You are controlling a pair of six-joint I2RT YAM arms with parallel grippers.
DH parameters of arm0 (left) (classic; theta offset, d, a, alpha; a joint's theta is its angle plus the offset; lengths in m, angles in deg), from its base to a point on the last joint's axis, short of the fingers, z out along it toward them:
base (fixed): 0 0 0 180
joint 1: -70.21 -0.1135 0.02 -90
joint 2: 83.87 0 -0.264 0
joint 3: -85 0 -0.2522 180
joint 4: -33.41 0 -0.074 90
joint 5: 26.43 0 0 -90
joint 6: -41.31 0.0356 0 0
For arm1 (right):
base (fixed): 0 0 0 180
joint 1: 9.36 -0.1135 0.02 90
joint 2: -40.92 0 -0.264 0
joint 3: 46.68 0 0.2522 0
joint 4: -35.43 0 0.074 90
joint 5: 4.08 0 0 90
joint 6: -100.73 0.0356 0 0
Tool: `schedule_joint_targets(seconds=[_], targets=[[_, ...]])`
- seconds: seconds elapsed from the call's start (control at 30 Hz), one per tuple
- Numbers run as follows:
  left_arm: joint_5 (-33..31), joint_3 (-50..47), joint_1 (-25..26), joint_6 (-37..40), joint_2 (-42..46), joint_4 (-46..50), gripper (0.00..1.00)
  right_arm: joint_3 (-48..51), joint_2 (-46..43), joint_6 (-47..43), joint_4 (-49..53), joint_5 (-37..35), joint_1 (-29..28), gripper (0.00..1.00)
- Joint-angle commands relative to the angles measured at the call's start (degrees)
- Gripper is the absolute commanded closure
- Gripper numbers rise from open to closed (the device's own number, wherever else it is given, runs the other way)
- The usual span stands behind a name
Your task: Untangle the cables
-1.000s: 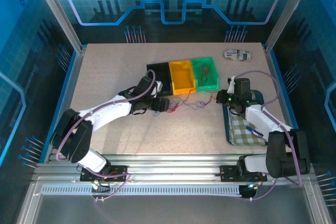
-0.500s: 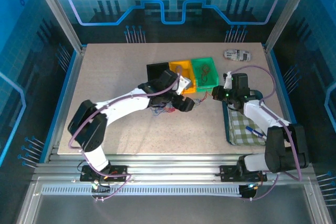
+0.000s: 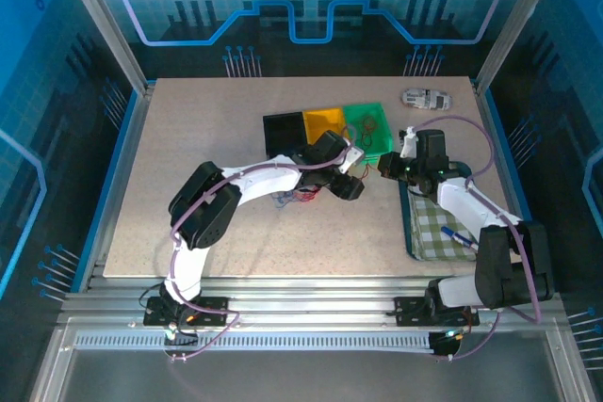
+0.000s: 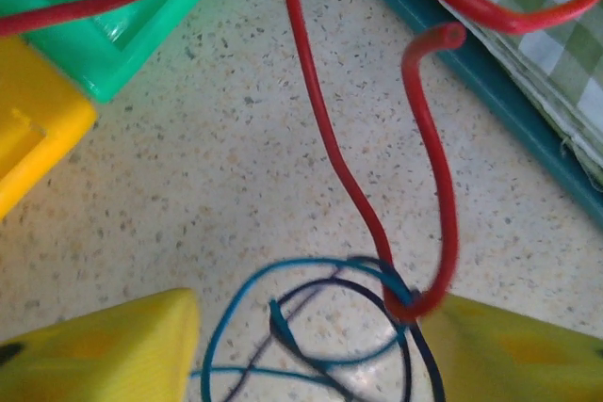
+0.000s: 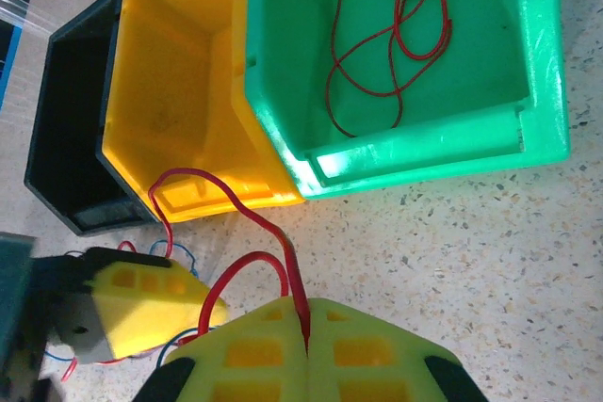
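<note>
The right gripper (image 5: pixel 307 322) has its jaws pressed together on a red strand (image 5: pixel 247 217) that trails off toward 10 o'clock. The left gripper (image 4: pixel 306 317) has its jaws apart, and the cables (image 4: pixel 273 317), a blue and dark tangle, hang above the table (image 4: pixel 188 185) between them. At 12 o'clock from the right gripper a green bin (image 5: pixel 452 138) holds more red wire (image 5: pixel 396 35), with a yellow bin (image 5: pixel 179 63) at its 9

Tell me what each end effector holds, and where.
Right end effector: a red wire, pinched between shut fingers; where along it, unclear. Left end effector: nothing gripped; wires sit between open fingers.
</note>
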State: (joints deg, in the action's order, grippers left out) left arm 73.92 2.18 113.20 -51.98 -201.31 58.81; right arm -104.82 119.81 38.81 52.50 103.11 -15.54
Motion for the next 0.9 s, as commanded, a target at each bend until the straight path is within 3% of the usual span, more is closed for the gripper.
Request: schedule_joint_targets(seconds=[0.0,0.1,0.2,0.4,0.67,0.87], targets=[[0.1,1.8,0.4,-0.7,-1.3,-1.0,0.63,-1.4,-0.7,1.3,-0.9,1.6,1.5,1.0],[0.2,-0.6,0.5,-1.2,0.8,-1.7,0.85,-1.3,-1.4,2.3,-0.7,1.3,3.3,1.0],[-0.4,-6.0,0.4,-1.5,5.6,-3.3,0.99,-1.0,-2.0,3.6,-0.7,1.0,6.0,1.0],[-2.7,-18.3,-1.2,-2.9,16.6,-5.1,1.0,-0.7,-2.9,4.5,1.9,-4.8,9.4,1.0],[2.3,-34.3,-12.8,-14.8,27.6,-11.5,1.0,0.4,-5.3,4.7,5.0,-15.3,11.5,1.0],[3.2,-36.9,-15.6,-14.6,29.6,-10.5,1.0,0.4,-6.0,3.5,5.1,-14.5,12.8,1.0]])
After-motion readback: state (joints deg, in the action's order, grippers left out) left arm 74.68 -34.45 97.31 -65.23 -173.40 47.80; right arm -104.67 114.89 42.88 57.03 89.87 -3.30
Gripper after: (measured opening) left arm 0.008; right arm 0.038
